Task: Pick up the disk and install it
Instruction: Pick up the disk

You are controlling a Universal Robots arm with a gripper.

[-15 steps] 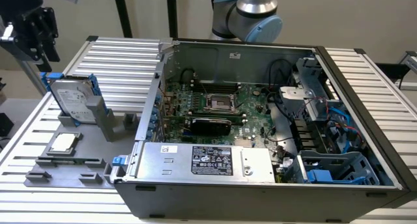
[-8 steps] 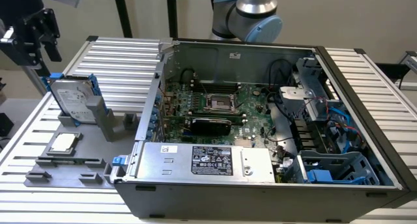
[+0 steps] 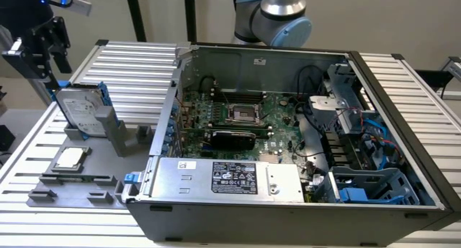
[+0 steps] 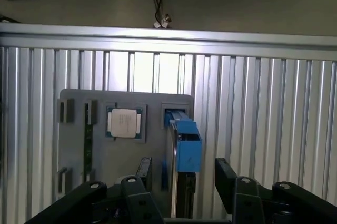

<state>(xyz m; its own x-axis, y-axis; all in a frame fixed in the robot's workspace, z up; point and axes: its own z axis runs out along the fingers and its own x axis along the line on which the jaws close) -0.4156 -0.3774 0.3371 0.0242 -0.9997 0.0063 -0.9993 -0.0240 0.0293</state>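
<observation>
The disk (image 3: pixel 78 108) is a silver-grey drive with a white label in a blue carrier. It stands on edge in a slot of the grey fixture plate (image 3: pixel 75 186) at the exterior view's left. In the wrist view I look down on the disk's (image 4: pixel 184 142) thin blue edge. My gripper (image 3: pixel 47 71) hangs just above and slightly outward of the disk, open. In the wrist view the gripper (image 4: pixel 184 182) has one black finger (image 4: pixel 144 172) on each side of the disk's edge, with gaps between fingers and disk. It holds nothing.
An open computer case (image 3: pixel 303 124) fills the middle and right, with motherboard (image 3: pixel 241 118), silver power supply box (image 3: pixel 230 178) and blue drive bay (image 3: pixel 367 191). A small square chip (image 3: pixel 70 158) lies on the fixture plate near the disk. The table (image 3: pixel 137 64) is ribbed aluminium.
</observation>
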